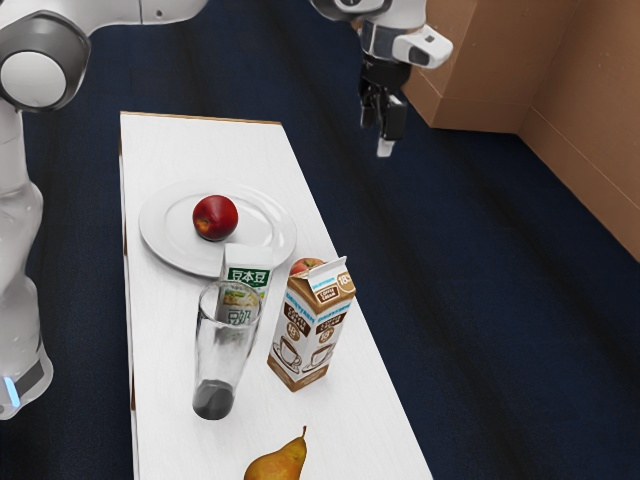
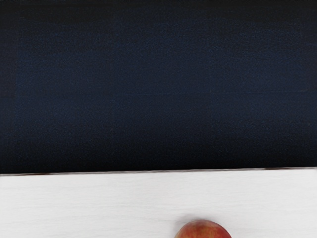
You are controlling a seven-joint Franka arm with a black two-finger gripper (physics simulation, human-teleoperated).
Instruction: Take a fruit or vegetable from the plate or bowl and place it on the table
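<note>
Black gripper point(image 1: 385, 128) hangs in the upper right of the exterior view, against the dark blue floor point(image 1: 480, 230); whether it is open or closed I cannot tell. A dark red apple point(image 1: 214, 217) sits on the white oval plate point(image 1: 160, 226), left of centre in the upper half of the frame. Near the middle, a reddish fruit point(image 1: 306, 266) peeks out from behind a brown-and-white drink carton point(image 1: 309, 330) — mostly hidden by it. Left of that carton stands a clear glass point(image 1: 224, 345), partly covering a green-and-white carton point(image 1: 247, 262). A pear point(image 1: 277, 463) lies at the bottom edge. In the wrist view, a mottled red-and-yellow fruit point(image 2: 204, 229) rests on the white table point(image 2: 89, 203).
</note>
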